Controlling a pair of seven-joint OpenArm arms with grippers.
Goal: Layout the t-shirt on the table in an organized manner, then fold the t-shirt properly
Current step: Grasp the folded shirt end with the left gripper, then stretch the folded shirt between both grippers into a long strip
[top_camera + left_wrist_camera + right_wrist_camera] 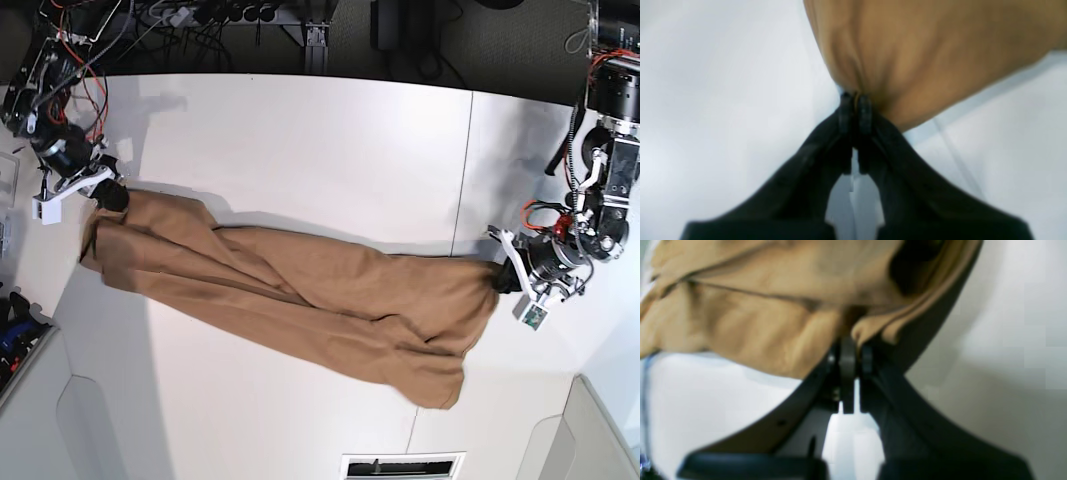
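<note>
While the shirt (300, 290) lies stretched across the counter (300, 140), left tool (505, 277) pinching its three-o'clock end, right tool (112, 197) pinching its ten-o'clock end

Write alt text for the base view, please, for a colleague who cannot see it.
A tan t-shirt lies stretched in a rumpled band across the white table, pinched at one end by the right gripper and at the other by the left gripper. Cables run along the far edge.
</note>
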